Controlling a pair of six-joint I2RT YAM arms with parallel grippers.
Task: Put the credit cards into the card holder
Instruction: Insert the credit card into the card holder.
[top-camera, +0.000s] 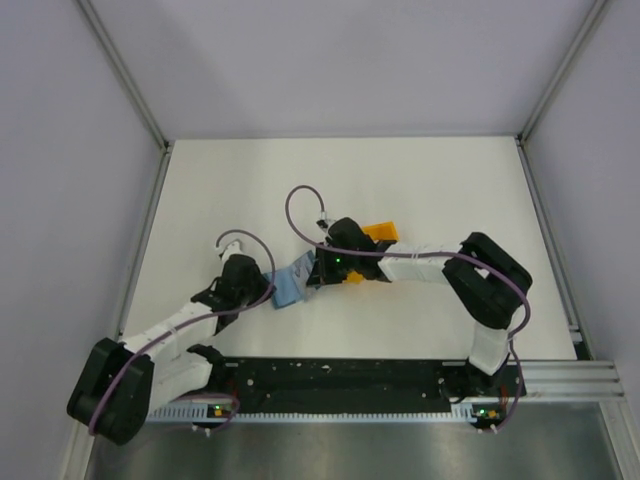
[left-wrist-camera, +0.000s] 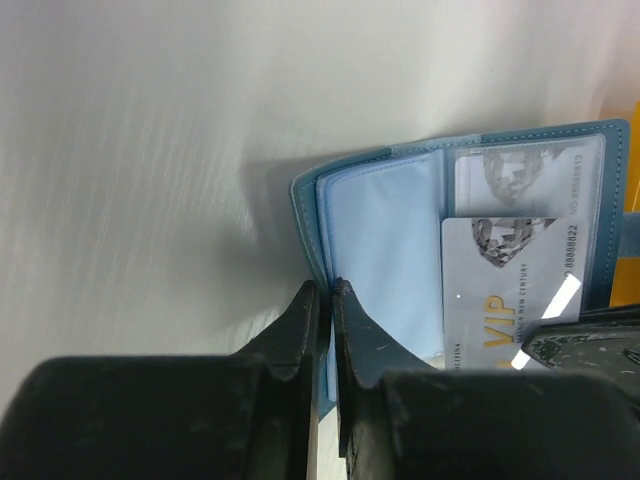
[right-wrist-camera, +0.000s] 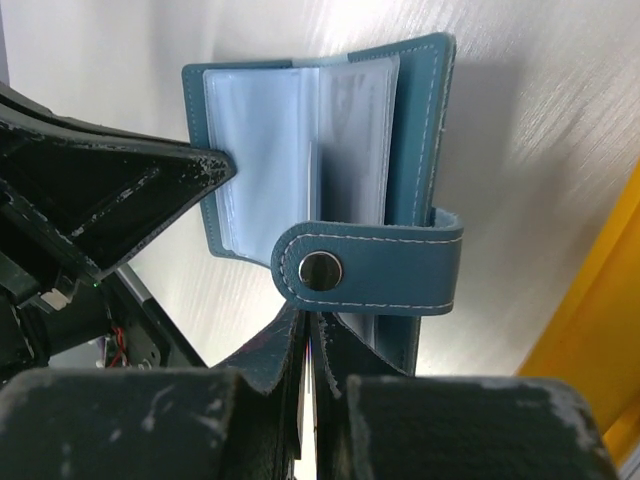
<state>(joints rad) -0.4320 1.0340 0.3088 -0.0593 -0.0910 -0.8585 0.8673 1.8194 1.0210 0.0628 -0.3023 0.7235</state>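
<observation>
The teal-blue card holder (top-camera: 290, 285) lies open on the white table between my two grippers. My left gripper (left-wrist-camera: 322, 290) is shut on the edge of the holder's left cover and pale blue pocket page (left-wrist-camera: 380, 230). A silver credit card (left-wrist-camera: 500, 290) marked VIP sits partly in a right-hand pocket, below a second card (left-wrist-camera: 520, 175) under clear plastic. My right gripper (right-wrist-camera: 308, 320) is shut on that card's thin edge, just beneath the holder's snap strap (right-wrist-camera: 370, 270). Seen from above, the right gripper (top-camera: 318, 272) sits on the holder's right side.
An orange plastic rack (top-camera: 380, 233) stands just behind the right gripper, and its edge (right-wrist-camera: 600, 330) is close on the right. Grey walls enclose the table on three sides. The black arm-base rail (top-camera: 340, 375) runs along the near edge.
</observation>
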